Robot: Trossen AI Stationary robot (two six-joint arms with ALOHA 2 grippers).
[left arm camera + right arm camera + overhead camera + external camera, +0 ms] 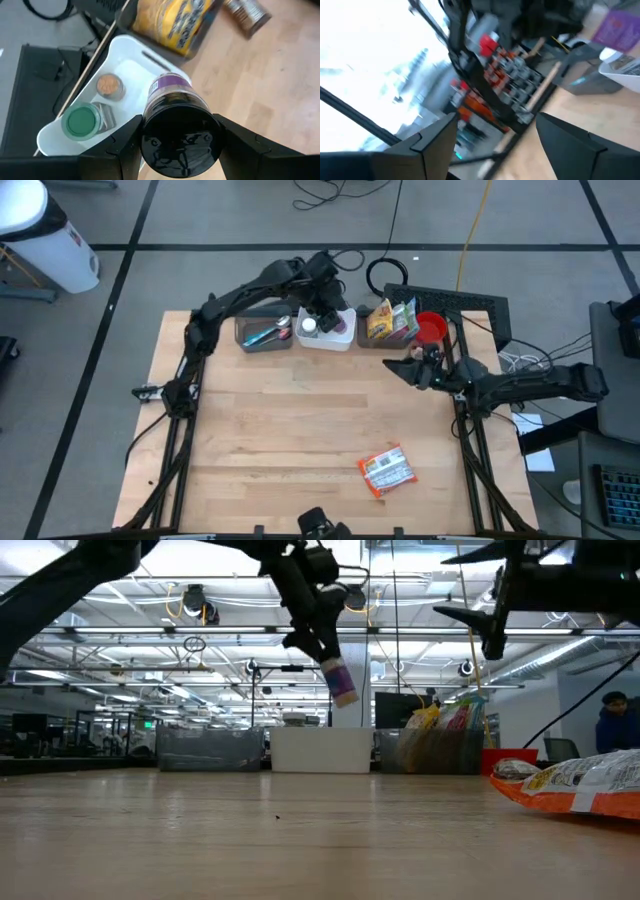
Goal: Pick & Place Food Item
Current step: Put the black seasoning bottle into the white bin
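Currently the left gripper (177,145) grasps a dark cylindrical jar with a purple label (176,117), held tilted in the air above the white plastic bin (52,137) at the table's far edge. Judged step: placing; next, lower into the bin and release. Right gripper (412,367) hovers nearby, jaws parted and empty. Light wooden tabletop (290,430); an orange snack packet (386,471) lies near the front; open industrial room behind.

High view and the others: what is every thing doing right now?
Left gripper: shut on the purple-labelled jar, held above the white bin.
Right gripper: jaws open, empty, raised.
Green-lidded jar: standing in the white bin.
Orange snack bag: flat on the table.
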